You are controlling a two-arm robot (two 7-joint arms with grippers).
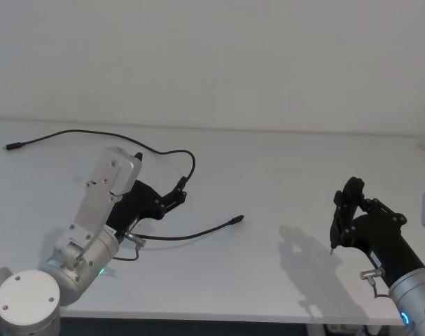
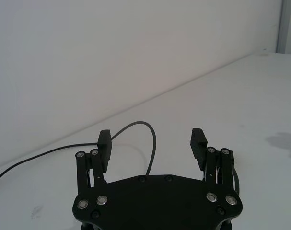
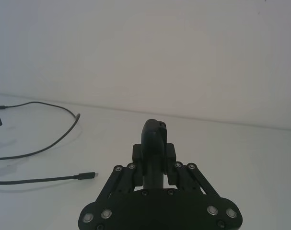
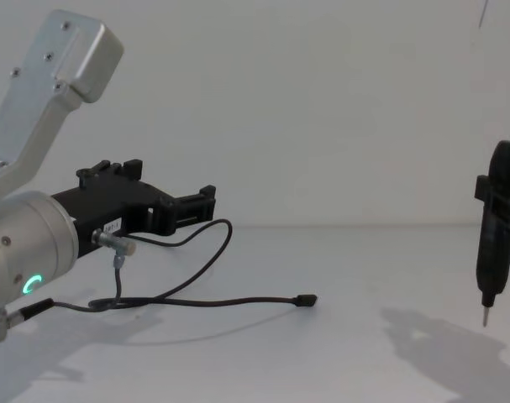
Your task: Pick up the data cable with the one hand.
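Left gripper point(image 2: 152, 140) is your tool here, jaws spread wide with nothing between them; the data cable point(image 1: 93, 132) sprawls over the left half of the white table point(image 1: 289, 175); its tight bend sits just ahead of the fingertips and a bit below them, lined up with the gap in the wrist view; so I'd guess you go forward and down; right gripper point(image 1: 344, 206) hangs well off to the right, clamped on a pen-shaped tool point(image 4: 490, 252).

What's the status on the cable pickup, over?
Left gripper over the cable, jaws open. Cable not gripped. Right gripper aside, holding a pen tool. Nothing in the way.
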